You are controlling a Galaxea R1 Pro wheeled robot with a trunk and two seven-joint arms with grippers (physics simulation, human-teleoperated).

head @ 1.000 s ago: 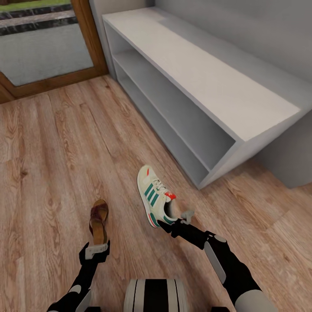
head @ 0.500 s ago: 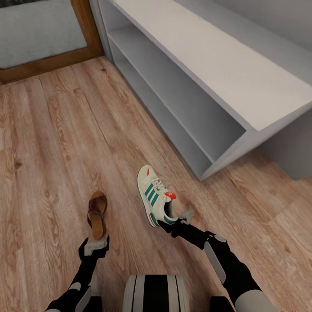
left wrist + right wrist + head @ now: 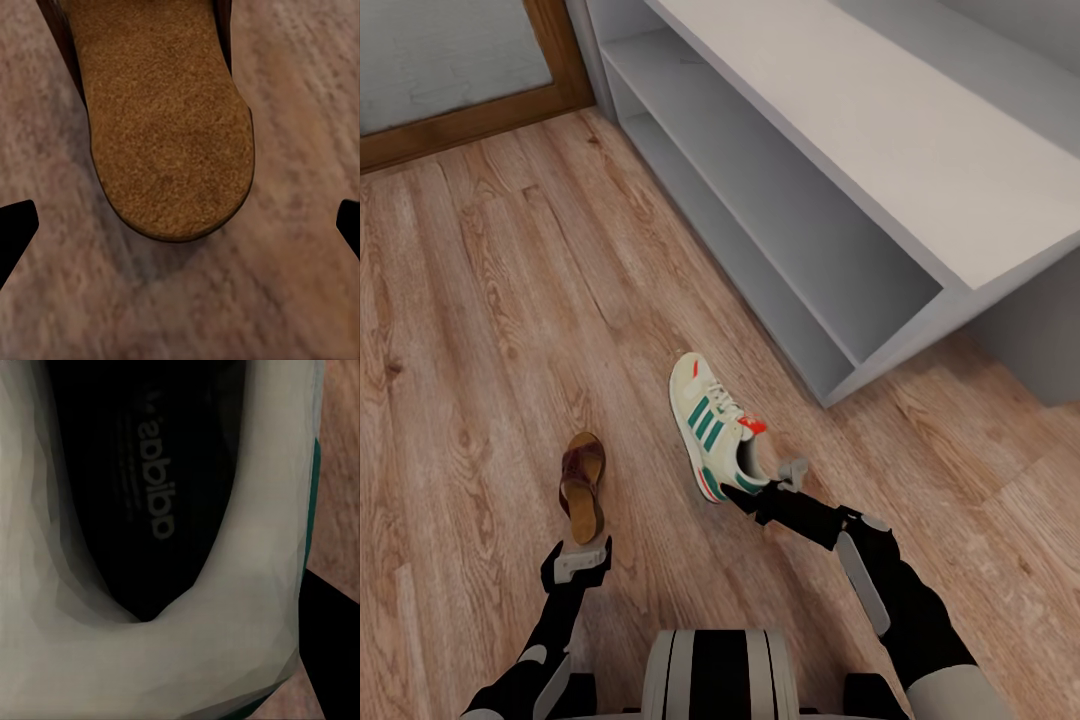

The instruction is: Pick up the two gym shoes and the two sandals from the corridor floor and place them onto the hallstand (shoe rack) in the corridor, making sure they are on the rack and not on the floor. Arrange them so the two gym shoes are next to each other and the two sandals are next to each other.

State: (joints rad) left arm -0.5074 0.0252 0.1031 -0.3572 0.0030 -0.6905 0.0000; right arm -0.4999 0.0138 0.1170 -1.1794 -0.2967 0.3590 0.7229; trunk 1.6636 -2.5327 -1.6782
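progress: pale grey-white open hallstand with a long top and two low shelves [image 3: 880,140] carries no shoe that shows; placement not yet done. one cream-white lace-up gym shoe with green side stripes [image 3: 717,430] and one dark-brown open-backed sandal with a tan insole [image 3: 583,484] show, both above the light brown wood-plank corridor floor [image 3: 480,300]; whether either touches the floor, cannot tell. the other two shoes are not accounted for here. right end effector [image 3: 770,492] is clamped on the gym shoe's heel collar. left end effector [image 3: 582,556] sits at the sandal's heel, fingers spread wide, gripping nothing. both long axes run away from the robot, toes far, the gym shoe's angled slightly leftward.
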